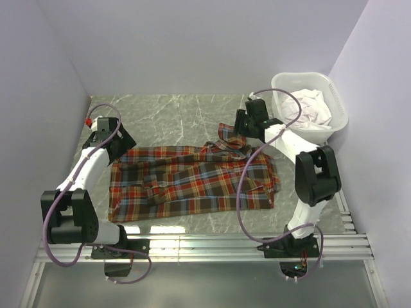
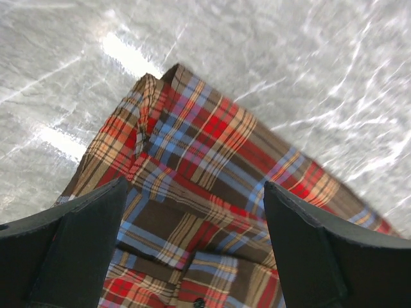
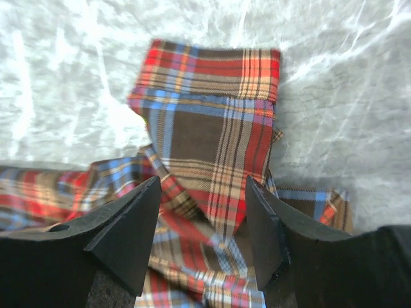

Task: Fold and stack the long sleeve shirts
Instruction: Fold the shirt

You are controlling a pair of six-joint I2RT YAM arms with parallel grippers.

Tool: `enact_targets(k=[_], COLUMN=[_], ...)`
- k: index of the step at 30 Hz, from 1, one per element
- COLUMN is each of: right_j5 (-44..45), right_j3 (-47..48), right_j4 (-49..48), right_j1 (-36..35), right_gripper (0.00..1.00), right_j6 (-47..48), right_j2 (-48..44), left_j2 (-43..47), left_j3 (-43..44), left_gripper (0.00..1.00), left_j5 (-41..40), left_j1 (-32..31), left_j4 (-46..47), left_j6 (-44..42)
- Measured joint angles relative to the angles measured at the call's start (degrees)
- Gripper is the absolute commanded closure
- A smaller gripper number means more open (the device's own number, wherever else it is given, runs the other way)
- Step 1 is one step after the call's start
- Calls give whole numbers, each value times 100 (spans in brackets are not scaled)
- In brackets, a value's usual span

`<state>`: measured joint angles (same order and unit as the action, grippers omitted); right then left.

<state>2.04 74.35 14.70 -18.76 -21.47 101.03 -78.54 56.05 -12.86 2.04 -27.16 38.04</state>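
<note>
One long sleeve shirt (image 1: 192, 183), plaid in red, orange, blue and dark brown, lies spread flat on the marble-patterned table. My left gripper (image 1: 123, 147) hovers over its far left corner, open, with nothing between the fingers. In the left wrist view that folded corner (image 2: 192, 128) lies just past my left gripper (image 2: 196, 186), whose jaws stand wide apart. My right gripper (image 1: 239, 136) is over the bunched part at the shirt's far right. There a sleeve cuff (image 3: 212, 70) stretches away from my right gripper (image 3: 202, 186), which is open above the cloth.
A white laundry basket (image 1: 337, 106) holding white cloth (image 1: 311, 106) stands at the back right, close behind the right arm. Purple walls close in the table on three sides. A metal rail (image 1: 205, 247) runs along the near edge.
</note>
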Motion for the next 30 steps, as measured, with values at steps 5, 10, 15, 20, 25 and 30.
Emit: enact_targets(k=[5, 10, 15, 20, 25, 30], right_j5=[17, 44, 203, 354, 363, -72], right_j3=[120, 201, 208, -122, -789, -1768], right_j4=[144, 361, 494, 798, 984, 1272], right_j1=[-50, -212, -420, -708, -1377, -2107], right_gripper=[44, 85, 100, 100, 100, 100], right_j6=[42, 195, 275, 343, 269, 9], right_j2=[588, 918, 804, -162, -1720, -3101], left_j2=[-66, -83, -83, -83, -83, -83], left_j3=[-48, -48, -48, -48, -48, -48], left_gripper=[8, 9, 9, 9, 9, 9], left_j5=[90, 122, 136, 153, 155, 149], left_j1=[-11, -17, -26, -26, -26, -26], left_j4=[22, 39, 39, 39, 37, 35], left_j6=[-164, -245, -271, -284, -291, -291])
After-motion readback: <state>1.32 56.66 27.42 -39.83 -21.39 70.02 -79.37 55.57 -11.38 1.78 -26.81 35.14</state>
